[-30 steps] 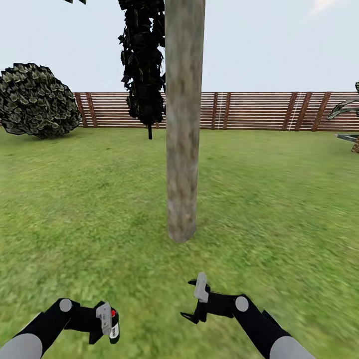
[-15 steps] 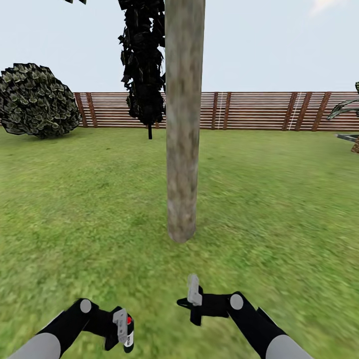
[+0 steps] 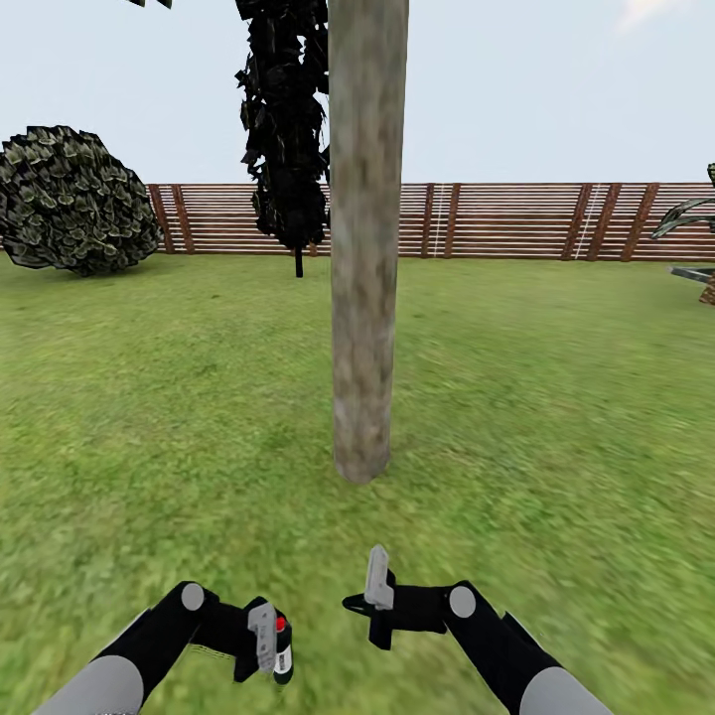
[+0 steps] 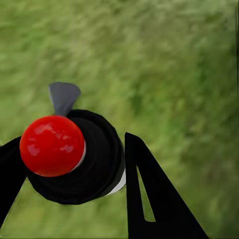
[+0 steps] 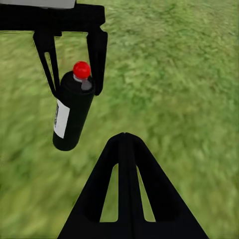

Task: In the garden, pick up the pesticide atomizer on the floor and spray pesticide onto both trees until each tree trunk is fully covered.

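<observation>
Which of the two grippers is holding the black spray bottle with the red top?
The left gripper: its jaws clamp the black atomizer, red cap up. The right gripper carries nothing.

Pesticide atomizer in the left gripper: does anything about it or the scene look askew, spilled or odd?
Nothing stands out. The pesticide atomizer hangs roughly upright between the left gripper's fingers, red cap up, clear of the grass. No spill shows. The tree trunk stands straight ahead; the right gripper holds nothing.
</observation>
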Robot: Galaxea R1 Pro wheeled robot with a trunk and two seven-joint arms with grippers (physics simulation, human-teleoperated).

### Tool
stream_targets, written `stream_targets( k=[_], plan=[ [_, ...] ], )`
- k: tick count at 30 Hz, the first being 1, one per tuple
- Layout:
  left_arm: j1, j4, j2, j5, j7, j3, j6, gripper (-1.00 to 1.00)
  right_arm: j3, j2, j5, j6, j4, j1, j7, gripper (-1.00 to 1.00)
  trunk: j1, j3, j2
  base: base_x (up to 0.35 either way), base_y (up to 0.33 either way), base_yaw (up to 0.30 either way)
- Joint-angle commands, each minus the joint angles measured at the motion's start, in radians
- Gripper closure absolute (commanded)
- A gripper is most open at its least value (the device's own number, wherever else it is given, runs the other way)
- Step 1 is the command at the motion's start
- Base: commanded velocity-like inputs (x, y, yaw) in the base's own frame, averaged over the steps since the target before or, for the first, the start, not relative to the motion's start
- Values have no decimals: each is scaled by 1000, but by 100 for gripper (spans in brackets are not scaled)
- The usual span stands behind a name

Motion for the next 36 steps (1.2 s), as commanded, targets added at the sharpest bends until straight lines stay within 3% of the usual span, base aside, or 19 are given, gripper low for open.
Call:
stream_targets(
  k=[1,5,13,36],
  plan=[
    [0,-7,0,-1,-9,0,0,100,0,0,0,0,0,0,0,100,0,0,0,0,0,0],
    [1,-48,-15,-2,-57,1,2,100,0,0,0,0,0,0,0,100,0,0,0,0,0,0],
    [2,-59,-54,-3,-65,0,0,100,0,0,0,0,-2,0,0,100,0,0,0,0,0,0],
    [2,-74,-76,8,-56,3,2,100,1,12,-1,0,-4,0,0,100,0,0,0,0,0,0]
  ],
)
